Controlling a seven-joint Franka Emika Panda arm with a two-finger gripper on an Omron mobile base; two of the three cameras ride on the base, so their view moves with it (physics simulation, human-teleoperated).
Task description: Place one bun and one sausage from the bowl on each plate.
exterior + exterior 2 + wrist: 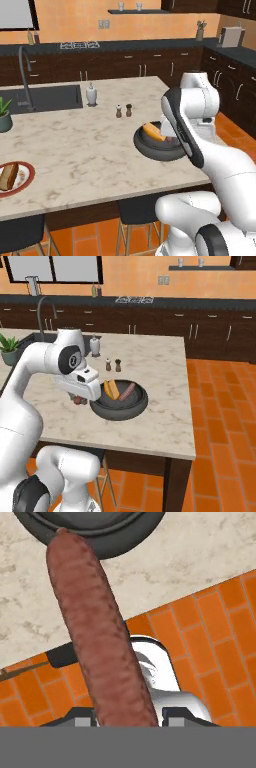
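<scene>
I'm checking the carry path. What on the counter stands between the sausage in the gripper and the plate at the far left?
Nothing visible does. The gripper holds the sausage beside the bowl; bare marble counter runs to the plate, which already carries a bun. The shakers stand further back.

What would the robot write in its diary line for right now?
gripper: shut on sausage | bowl: bun, another sausage inside | plate: bun on it

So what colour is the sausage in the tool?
Reddish-brown, mottled; the sausage is clearest in the hand view.
</scene>
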